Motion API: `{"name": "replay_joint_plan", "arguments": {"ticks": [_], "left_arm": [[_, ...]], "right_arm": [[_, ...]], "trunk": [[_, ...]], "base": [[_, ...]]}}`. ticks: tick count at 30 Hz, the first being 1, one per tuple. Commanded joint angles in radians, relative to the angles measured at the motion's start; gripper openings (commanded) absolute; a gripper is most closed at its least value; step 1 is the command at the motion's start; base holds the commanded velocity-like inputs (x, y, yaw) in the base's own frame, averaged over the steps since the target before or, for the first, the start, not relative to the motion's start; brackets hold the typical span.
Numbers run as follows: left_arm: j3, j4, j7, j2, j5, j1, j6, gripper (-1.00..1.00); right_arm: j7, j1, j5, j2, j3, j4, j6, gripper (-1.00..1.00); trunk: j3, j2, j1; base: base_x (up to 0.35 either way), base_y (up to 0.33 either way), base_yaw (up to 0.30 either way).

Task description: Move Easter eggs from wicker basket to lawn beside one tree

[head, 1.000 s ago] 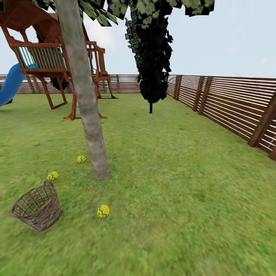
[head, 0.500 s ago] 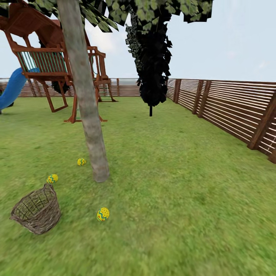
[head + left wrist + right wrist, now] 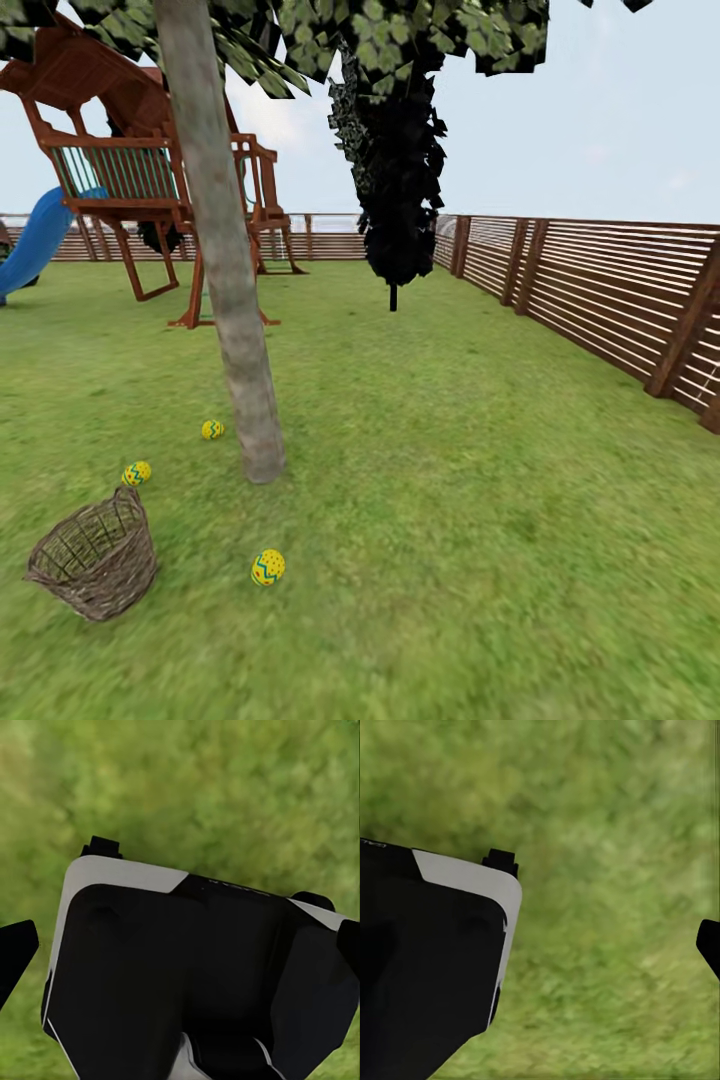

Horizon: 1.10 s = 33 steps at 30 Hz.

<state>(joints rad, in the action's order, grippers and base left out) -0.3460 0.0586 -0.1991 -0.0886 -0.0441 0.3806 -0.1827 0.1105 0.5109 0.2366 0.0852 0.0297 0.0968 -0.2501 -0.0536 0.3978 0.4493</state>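
— Head view first: any writing to read? 
— None legible. A faint streak of marks on the black and white robot body (image 3: 202,975) in the left wrist view is too blurred to make out.

— Where are the eggs? 
— All three lie on the lawn (image 3: 450,500), outside the basket (image 3: 95,555). One egg (image 3: 268,567) sits right of the basket, near it but apart. A second egg (image 3: 137,473) lies just behind the basket's rim. The third egg (image 3: 212,429) rests just left of the tree trunk (image 3: 225,260), close to its base. The basket leans toward the left, its mouth showing only bare weave.

— And the arms? 
— Both wrist cameras look straight down at grass. In the left wrist view, a dark finger (image 3: 15,952) shows at one border and another dark tip at the opposite border, so the left gripper (image 3: 180,945) stands wide apart with nothing between. In the right wrist view only one dark tip (image 3: 709,945) shows at the border; whether the right gripper is apart or together cannot be told.

— How much room is there? 
— Open grass spreads right of the trunk up to the slatted wooden fence (image 3: 610,290). A dark cone-shaped tree (image 3: 395,170) stands farther back, and a wooden playset (image 3: 130,170) with a blue slide (image 3: 35,245) stands behind the trunk on the left.
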Motion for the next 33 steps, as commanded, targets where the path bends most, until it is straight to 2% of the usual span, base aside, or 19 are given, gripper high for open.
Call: {"name": "replay_joint_plan", "arguments": {"ticks": [1,4,10,13,16,18,21,27,33], "left_arm": [[-0.009,0.002,-0.002,-0.004,-0.004,0.001,-0.002,1.0],[-0.009,0.002,-0.001,-0.014,-0.004,0.001,-0.001,1.0],[-0.008,0.003,0.0,-0.027,-0.003,-0.029,0.003,1.0],[-0.008,0.003,0.0,-0.028,-0.003,-0.06,0.006,1.0],[-0.008,0.003,0.0,-0.026,-0.003,-0.075,0.007,1.0],[-0.008,0.003,-0.001,-0.023,-0.003,-0.104,0.01,1.0],[-0.007,0.003,-0.002,-0.022,-0.003,-0.137,0.026,1.0],[-0.007,0.003,-0.007,-0.022,-0.003,-0.208,0.053,1.0],[-0.008,0.002,-0.011,-0.02,-0.001,-0.254,0.056,1.0]], "right_arm": [[0.005,0.001,0.006,0.005,0.003,0.001,-0.002,1.0],[0.005,-0.015,0.003,0.025,0.002,0.002,-0.002,1.0],[0.003,-0.054,0.001,0.03,0.002,0.002,0.003,1.0],[0.002,-0.111,0.0,0.031,0.002,0.002,0.019,1.0],[0.002,-0.167,0.0,0.035,0.002,0.001,0.065,1.0],[0.001,-0.209,0.0,0.035,0.002,0.001,0.089,1.0],[-0.001,-0.242,0.0,0.035,0.002,0.001,0.111,1.0],[-0.002,-0.28,0.0,0.032,0.002,0.001,0.138,1.0],[-0.002,-0.288,0.0,0.029,0.002,0.001,0.14,1.0]], "trunk": [[-0.001,0.002,0.001],[0.004,0.002,0.001],[0.014,0.002,0.001],[0.019,0.002,0.001],[0.024,0.002,0.001],[0.028,0.002,0.001],[0.033,0.002,0.001],[0.043,0.002,0.001],[0.053,0.002,0.001]], "base": [[0.0,0.0,0.0],[0.0,0.0,0.0],[0.0,0.0,0.0],[0.0,0.0,0.0],[0.0,0.0,0.0],[0.0,0.0,0.0],[0.0,0.0,0.0],[0.0,0.0,0.0],[0.0,0.0,0.0]]}}
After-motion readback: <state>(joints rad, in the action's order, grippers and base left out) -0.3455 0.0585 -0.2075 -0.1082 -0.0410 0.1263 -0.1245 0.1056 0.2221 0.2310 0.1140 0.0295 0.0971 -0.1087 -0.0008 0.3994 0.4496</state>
